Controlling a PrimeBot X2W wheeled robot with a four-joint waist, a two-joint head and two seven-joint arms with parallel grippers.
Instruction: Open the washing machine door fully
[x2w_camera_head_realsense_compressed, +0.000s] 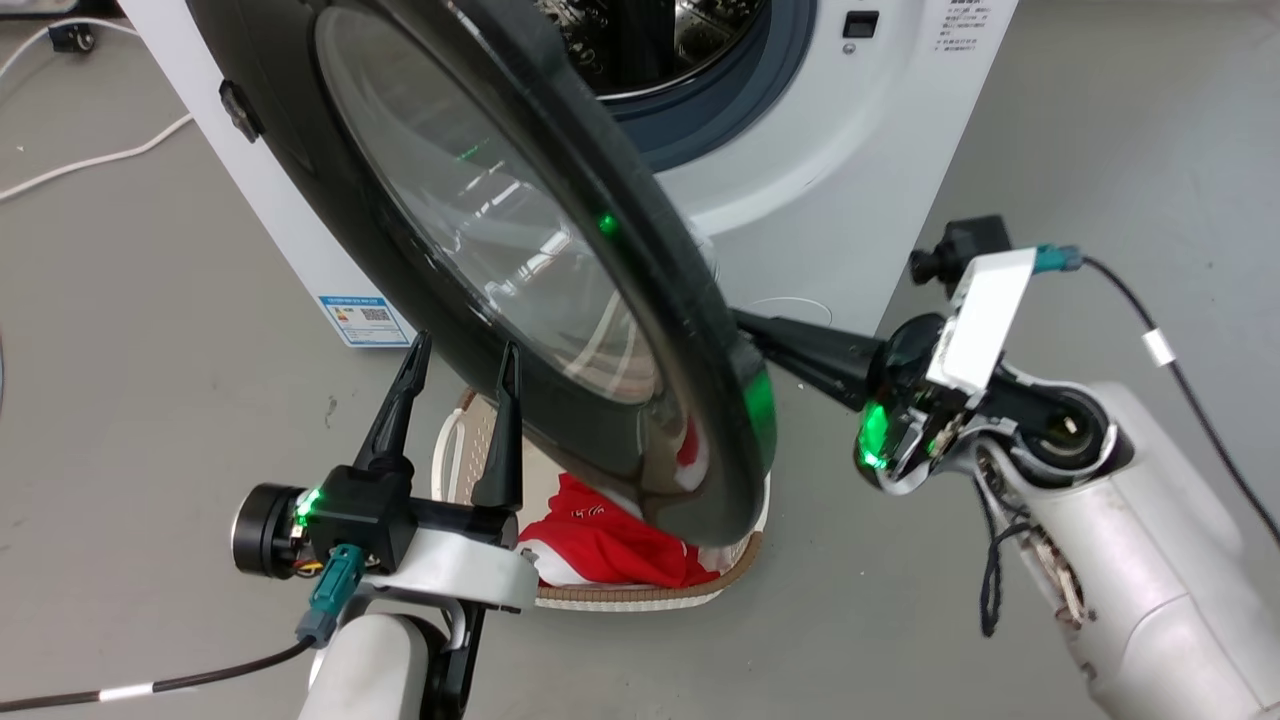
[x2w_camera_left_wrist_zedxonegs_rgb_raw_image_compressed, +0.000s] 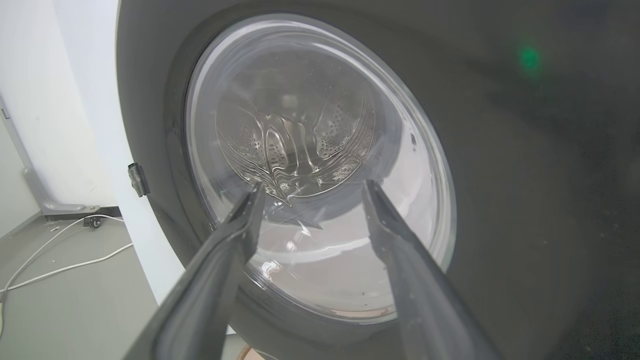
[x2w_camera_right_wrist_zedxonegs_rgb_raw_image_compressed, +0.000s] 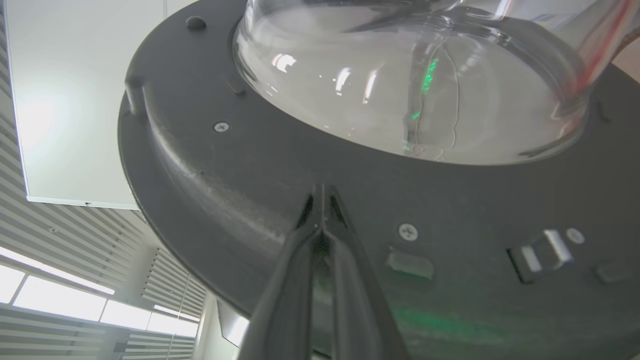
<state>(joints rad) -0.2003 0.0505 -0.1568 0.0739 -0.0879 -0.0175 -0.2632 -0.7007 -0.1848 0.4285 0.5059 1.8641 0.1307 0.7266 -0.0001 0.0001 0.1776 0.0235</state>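
Half open so far: large round glossy black washing machine door with bulging clear glass centre, slanting from upper left down to lower centre of the head view. Hinged at the left side of the boxy white washing machine. Swung well off the grey rubber ring and perforated steel drum at top centre.

Right claw clenched on nothing, reaching in from the right behind the door's lower rim. In the right wrist view, fingertips pressed together and apparently laid against the dark matt inner face, below the glass bowl and left of the silvery latch hook. Left claw released, fingers spread, at lower left just before the outer face and aimed at the glass in the left wrist view; touching or not, cannot tell.

To do it well, probably:
- Push with the closed tips on the plastic ring, never on the glass.
- Follow the arc about the hinge to avoid sliding off the rim.
- Ease off near the stop.
- Draw the left claw aside, out of the swing.

Underneath, smooth grey floor. Low oval basket with brown-and-white rim holding red cloth, right below the door's bottom edge. Thin white cable trailing at upper left. Pale ceiling panel and slats at left of the right wrist view.
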